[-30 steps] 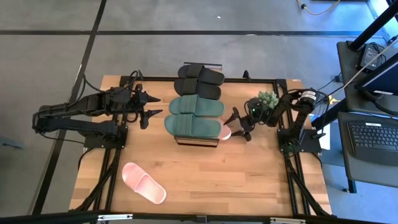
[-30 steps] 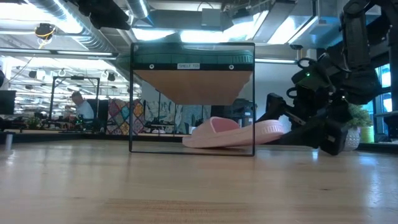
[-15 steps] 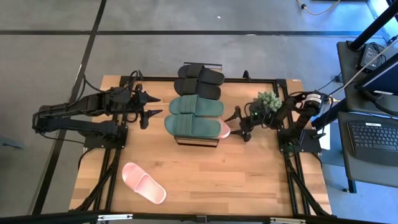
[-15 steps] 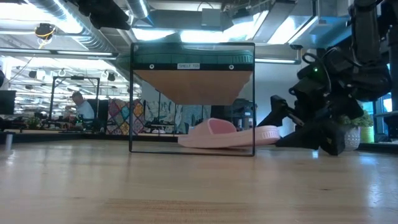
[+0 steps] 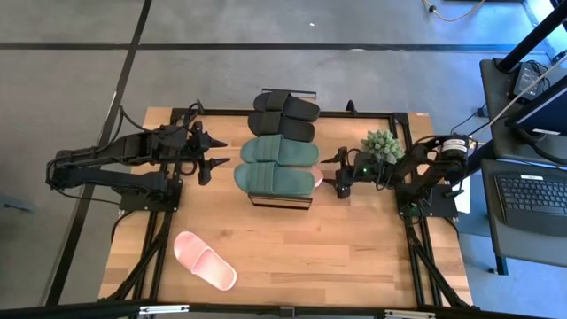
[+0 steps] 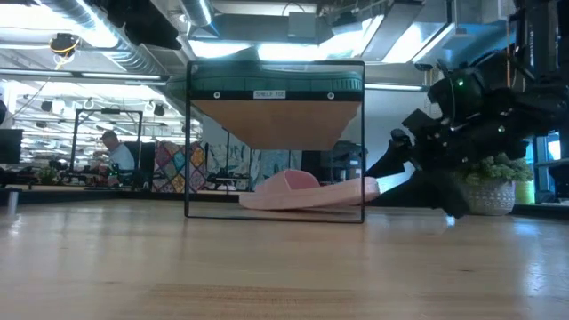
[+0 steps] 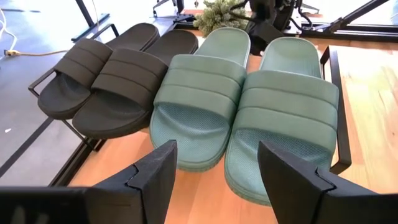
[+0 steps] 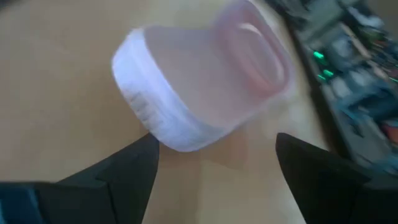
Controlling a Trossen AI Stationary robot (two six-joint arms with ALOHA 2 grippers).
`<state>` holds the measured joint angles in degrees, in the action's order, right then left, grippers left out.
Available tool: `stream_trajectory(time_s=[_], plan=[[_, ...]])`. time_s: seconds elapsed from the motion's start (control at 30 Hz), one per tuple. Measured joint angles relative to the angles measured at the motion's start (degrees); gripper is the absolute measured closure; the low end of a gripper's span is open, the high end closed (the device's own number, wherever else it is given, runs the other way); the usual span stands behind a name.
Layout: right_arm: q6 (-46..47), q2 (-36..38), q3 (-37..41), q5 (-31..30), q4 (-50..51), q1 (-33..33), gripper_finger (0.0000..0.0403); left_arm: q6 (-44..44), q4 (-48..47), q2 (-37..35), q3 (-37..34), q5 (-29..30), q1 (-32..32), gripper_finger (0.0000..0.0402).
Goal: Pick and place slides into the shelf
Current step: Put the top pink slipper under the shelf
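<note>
The wooden table [image 5: 354, 257] carries the shelf [image 5: 281, 200] at its middle. A pink slide [image 5: 205, 260] lies near its front left corner, and a small potted plant [image 5: 382, 143] stands right of the shelf.

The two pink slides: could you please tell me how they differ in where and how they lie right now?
One pink slide lies under the shelf, on its lower level, with the right gripper open just behind its heel. The other pink slide lies out on the open table, near the front edge, far from both grippers. Both rest sole-down.

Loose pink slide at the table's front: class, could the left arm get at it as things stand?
Probably yes. The pink slide lies alone on bare table on the left gripper's side, with nothing between them.
</note>
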<state>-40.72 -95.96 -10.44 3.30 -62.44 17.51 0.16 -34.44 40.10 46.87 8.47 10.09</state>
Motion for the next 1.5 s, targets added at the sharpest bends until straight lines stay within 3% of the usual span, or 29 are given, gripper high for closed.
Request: stream_trajectory(time_s=[0.2, 0.43, 0.67, 0.97, 1.5], plan=[[1.5, 2.53, -0.02, -11.27, 0.55, -3.83, 0.0085, -0.09, -1.1, 0.01, 0.0, 0.0, 0.0, 0.0186], [1.5, 2.75, -1.87, -12.33, 4.89, -4.66, 0.0085, -0.17, -1.11, 0.02, 0.0, -0.02, 0.0, 0.0186], [1.48, 2.75, -6.97, -21.57, 15.19, -4.64, 0.0085, -1.64, -1.11, 0.0, 0.0, -0.02, 0.0, 0.0186], [1.49, 2.74, -10.76, -21.89, 15.54, -4.23, 0.0085, -1.59, -1.11, 0.02, 0.0, -0.02, 0.02, 0.0186], [1.72, 2.73, -11.28, -23.86, 21.03, 2.74, 0.0085, -1.55, -1.11, 0.0, 0.0, -0.02, 0.02, 0.0186]])
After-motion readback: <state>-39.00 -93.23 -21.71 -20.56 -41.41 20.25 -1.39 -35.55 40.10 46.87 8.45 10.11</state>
